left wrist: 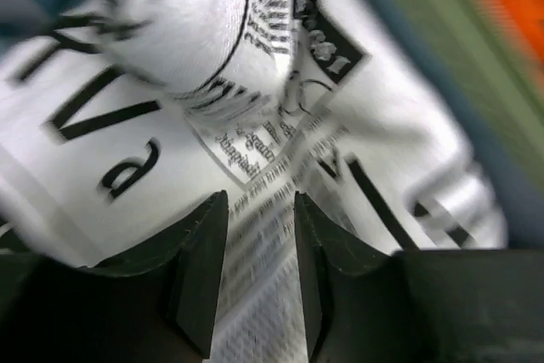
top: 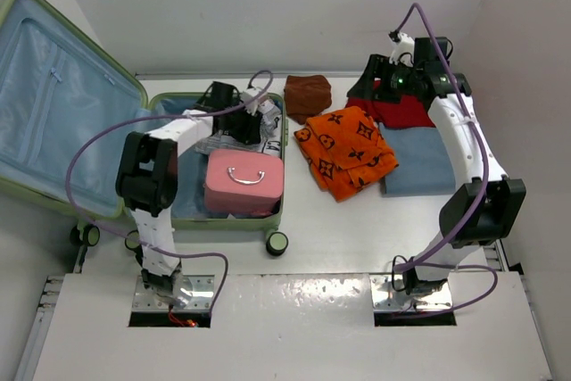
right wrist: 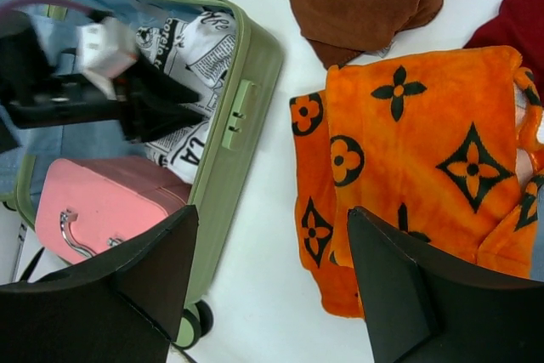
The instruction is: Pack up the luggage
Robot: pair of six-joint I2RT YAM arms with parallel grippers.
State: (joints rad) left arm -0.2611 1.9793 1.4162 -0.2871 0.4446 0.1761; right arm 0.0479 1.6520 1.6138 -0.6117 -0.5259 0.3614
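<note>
quick tally from what I can see: one luggage (top: 53, 104), one pink case (top: 243, 182), one white newsprint garment (right wrist: 200, 48), one brown cloth (top: 308, 94), one orange patterned towel (top: 346, 151), one red cloth (top: 406, 111), one blue folded towel (top: 419, 162). three wheels (top: 277, 242) showing, plus two robot arms, left arm (top: 147, 176) and right arm (top: 464, 140)

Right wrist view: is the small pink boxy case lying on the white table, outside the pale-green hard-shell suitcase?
No, the small pink boxy case sits inside the pale-green hard-shell suitcase, within its rim.
</note>
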